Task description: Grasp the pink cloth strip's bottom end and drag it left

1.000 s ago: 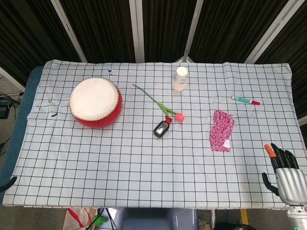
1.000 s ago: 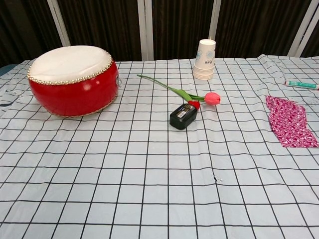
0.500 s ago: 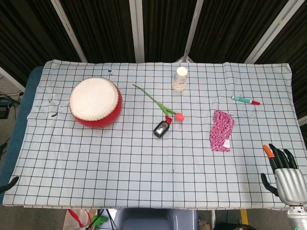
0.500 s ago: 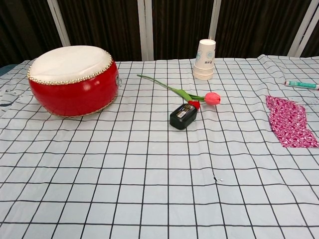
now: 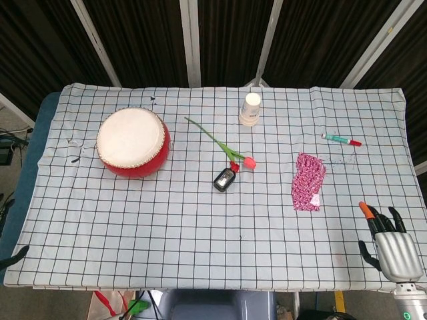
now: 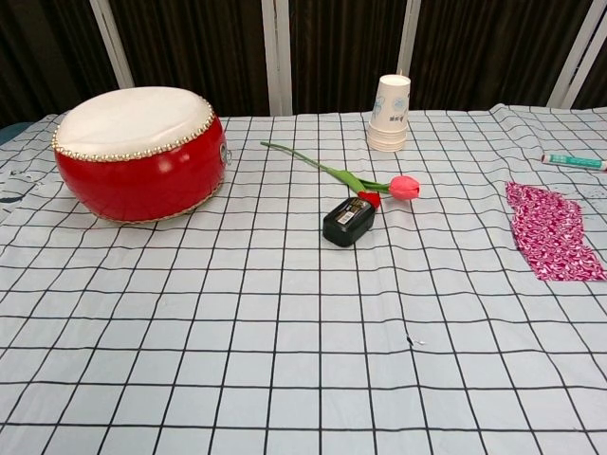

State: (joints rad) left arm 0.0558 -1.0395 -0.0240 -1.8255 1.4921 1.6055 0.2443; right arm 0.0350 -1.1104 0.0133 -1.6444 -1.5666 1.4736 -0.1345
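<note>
The pink patterned cloth strip point(image 5: 307, 182) lies flat on the checked tablecloth at the right, and shows as the cloth strip point(image 6: 552, 231) at the right edge of the chest view. Its bottom end sits toward the table's front. My right hand point(image 5: 389, 243) hovers over the table's front right corner, fingers spread apart and empty, well below and to the right of the strip. A small dark tip of my left hand point(image 5: 15, 254) shows at the front left edge; how its fingers stand is hidden.
A red drum point(image 5: 133, 142) stands at the left. A tulip point(image 5: 223, 147) and a black bottle point(image 5: 225, 179) lie mid-table, paper cups point(image 5: 251, 109) stand at the back, and a marker point(image 5: 341, 140) lies at the back right.
My right hand has shifted slightly left and forward along the front right corner. Nothing on the table has moved.
</note>
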